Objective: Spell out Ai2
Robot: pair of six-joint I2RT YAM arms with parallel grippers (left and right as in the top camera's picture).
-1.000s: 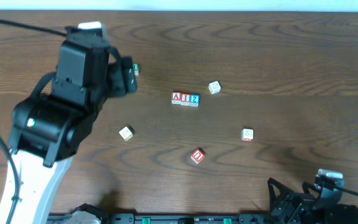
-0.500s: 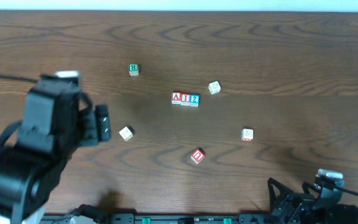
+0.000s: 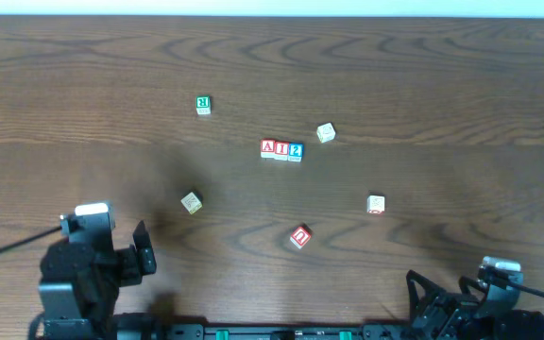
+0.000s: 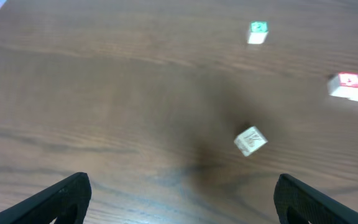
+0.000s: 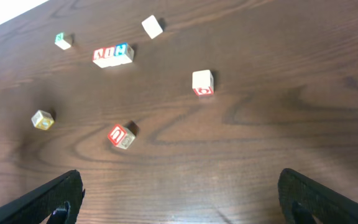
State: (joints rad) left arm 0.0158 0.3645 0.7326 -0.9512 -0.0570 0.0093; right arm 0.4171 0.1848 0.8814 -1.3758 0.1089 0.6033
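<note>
Three letter cubes sat side by side in a row near the middle of the brown wooden counter point(image 3: 461, 76). The red "I" cube point(image 3: 281, 148) was the middle one. The red "A" cube point(image 3: 268, 147) touched it on the left, and the blue "2" cube point(image 3: 296, 150) touched it on the right, so from above the row read A, I, 2. A green "R" cube point(image 3: 203, 105) lay well to the left of the "I" and farther from the robot. A pale cube point(image 3: 326, 132) lay near the "I", to its right and a bit farther back. A yellowish cube point(image 3: 191, 202) lay to the left of the "I" and closer to the robot. A red cube with a curved letter point(image 3: 299, 237) sat turned at an angle, closer to the robot than the "I" and a little to its right. A pale cube with a red mark point(image 3: 376, 204) lay well to the right of the "I". The left gripper point(image 4: 180, 194) was far from the "I", low at the near left, its fingers spread wide and holding nothing. The right gripper point(image 5: 179, 186) was far off at the near right, also spread wide and empty.
</note>
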